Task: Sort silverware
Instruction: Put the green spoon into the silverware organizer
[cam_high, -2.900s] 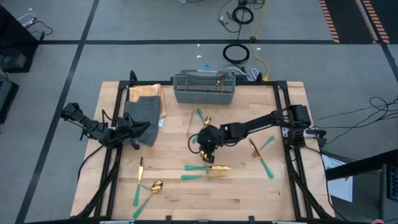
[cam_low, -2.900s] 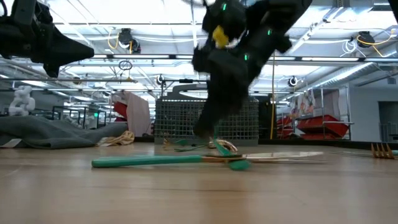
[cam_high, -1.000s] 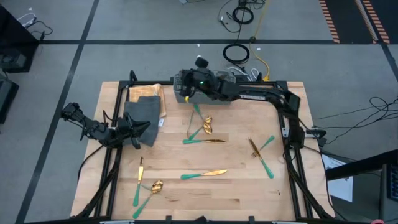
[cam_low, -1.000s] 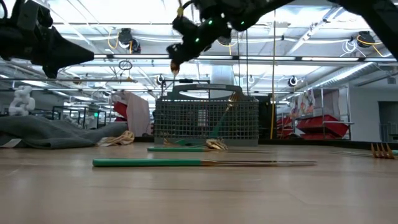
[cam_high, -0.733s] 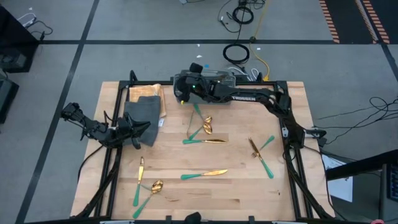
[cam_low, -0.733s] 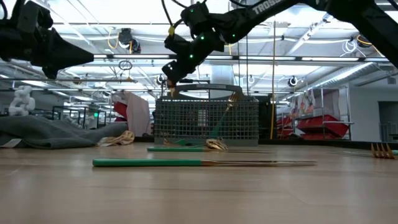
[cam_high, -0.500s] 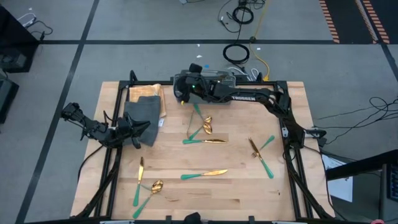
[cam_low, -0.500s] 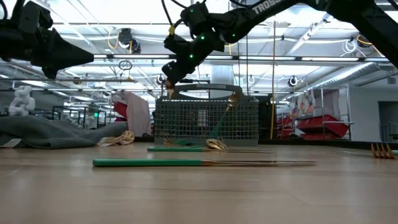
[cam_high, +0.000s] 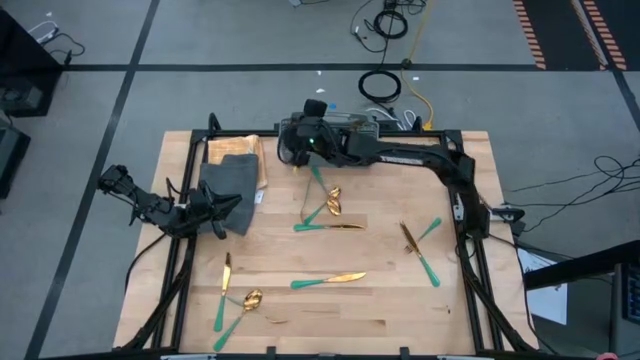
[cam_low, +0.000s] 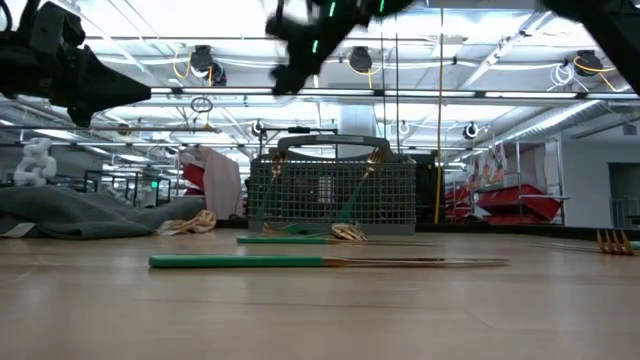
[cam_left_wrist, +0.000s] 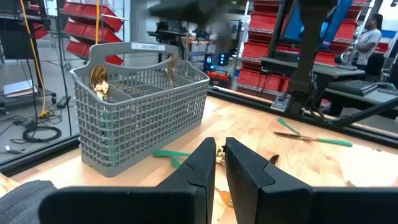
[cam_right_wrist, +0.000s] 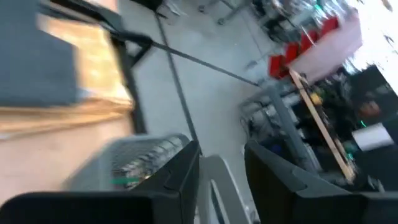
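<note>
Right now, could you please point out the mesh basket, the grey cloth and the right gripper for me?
Mesh basket (cam_left_wrist: 134, 118): left wrist view, on its near mesh wall.
Grey cloth (cam_high: 232, 172): high view, on its folded middle.
Right gripper (cam_high: 292, 148): high view, between its fingertips, above the basket's left end.

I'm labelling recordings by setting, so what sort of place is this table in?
Most likely a workshop or robotics lab in a warehouse-like hall: red storage bins on racks, open ceiling with strip lights, taped floor lines and loose cables beside the wooden table.
</note>
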